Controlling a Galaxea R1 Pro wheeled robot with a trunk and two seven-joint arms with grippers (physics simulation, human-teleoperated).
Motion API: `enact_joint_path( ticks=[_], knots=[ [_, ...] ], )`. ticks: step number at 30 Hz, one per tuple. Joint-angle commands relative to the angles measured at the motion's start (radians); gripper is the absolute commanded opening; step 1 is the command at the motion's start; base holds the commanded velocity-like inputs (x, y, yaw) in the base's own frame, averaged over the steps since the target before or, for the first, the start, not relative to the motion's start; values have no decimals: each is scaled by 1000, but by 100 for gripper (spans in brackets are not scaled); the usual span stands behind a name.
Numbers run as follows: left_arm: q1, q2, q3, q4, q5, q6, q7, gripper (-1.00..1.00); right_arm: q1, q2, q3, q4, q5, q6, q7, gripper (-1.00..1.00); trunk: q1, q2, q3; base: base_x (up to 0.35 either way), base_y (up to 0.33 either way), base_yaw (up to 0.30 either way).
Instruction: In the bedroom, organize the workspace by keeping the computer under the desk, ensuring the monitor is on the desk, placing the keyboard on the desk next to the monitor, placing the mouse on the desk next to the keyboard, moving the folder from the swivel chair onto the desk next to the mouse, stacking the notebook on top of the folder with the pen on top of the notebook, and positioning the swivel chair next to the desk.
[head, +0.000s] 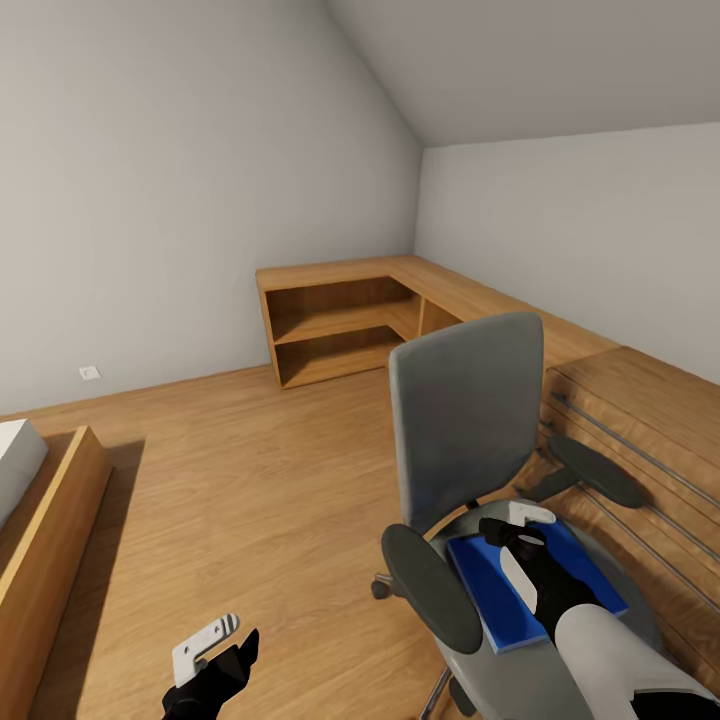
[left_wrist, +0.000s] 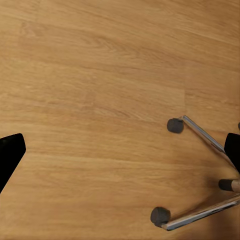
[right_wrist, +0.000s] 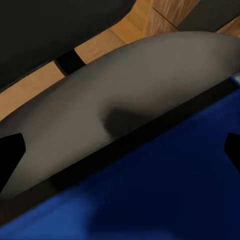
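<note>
The grey swivel chair (head: 465, 410) stands at the right of the head view, its backrest towards the far wall. The bright blue folder (head: 490, 590) lies flat on its seat. My right gripper (head: 505, 530) hangs over the folder's far edge, near the backrest. In the right wrist view that gripper (right_wrist: 120, 152) is open, its black fingertips (right_wrist: 10, 155) wide apart over the folder (right_wrist: 170, 195) and the grey seat (right_wrist: 125, 85). My left gripper (head: 225, 640) is well above the wood floor left of the chair. It (left_wrist: 120, 155) is open and empty, looking down on the chair's castor legs (left_wrist: 200, 132).
A low wooden shelf unit (head: 340, 320) runs along the far corner. A light wooden dresser (head: 640, 420) with metal rail handles stands close behind the chair on the right. A wooden bed frame (head: 50, 520) sits at the left edge. Open floor (head: 250, 470) lies between them.
</note>
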Motion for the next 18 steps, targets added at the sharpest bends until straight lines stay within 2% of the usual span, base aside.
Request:
enact_joint_path(
  ticks=[1,5,13,18],
  knots=[
    [0,0,-1,-2,9,2,7,100,0,-1,4,-2,-5,6,-5,100,0,0,-1,0,0,0],
    [0,0,0,-2,9,2,7,100,0,-1,4,-2,-5,6,-5,100,0,0,-1,0,0,0],
    [0,0,0,-4,9,0,8,100,0,-1,5,-2,-5,6,-5,100,31,-56,-26,0,0,0],
    [0,0,0,-5,9,-1,8,100,0,-1,5,-2,-4,5,-5,100,31,-56,-26,0,0,0]
  ],
)
